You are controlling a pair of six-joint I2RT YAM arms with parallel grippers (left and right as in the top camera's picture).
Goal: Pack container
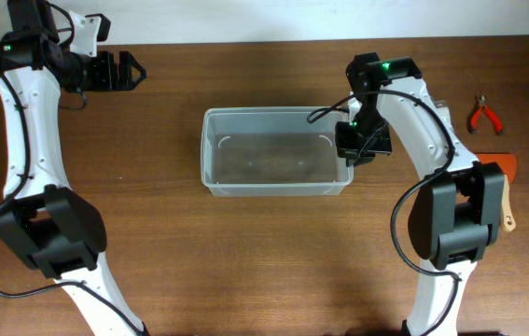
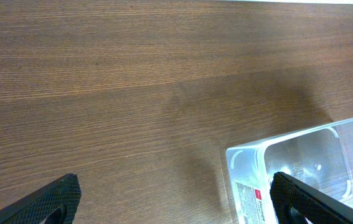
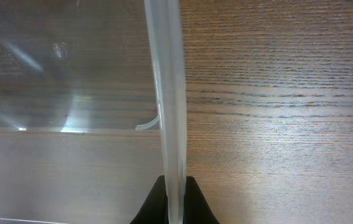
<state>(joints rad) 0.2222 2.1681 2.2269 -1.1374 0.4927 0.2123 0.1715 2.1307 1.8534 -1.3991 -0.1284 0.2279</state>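
The container (image 1: 273, 189) is a clear plastic tub with rounded corners, standing empty at the table's middle. My right gripper (image 1: 352, 155) is shut on the container's right wall. In the right wrist view the black fingers (image 3: 175, 200) pinch the translucent rim (image 3: 167, 93) from both sides. My left gripper (image 1: 136, 71) hangs open at the far left back, well away from the tub. In the left wrist view its fingers (image 2: 176, 198) are spread wide over bare wood, with a corner of the container (image 2: 301, 155) and its label at the lower right.
Red-handled pliers (image 1: 484, 116) lie at the right back of the table. An orange flat tool with a wooden handle (image 1: 505, 187) lies just to the right of my right arm's elbow. The tabletop is dark wood.
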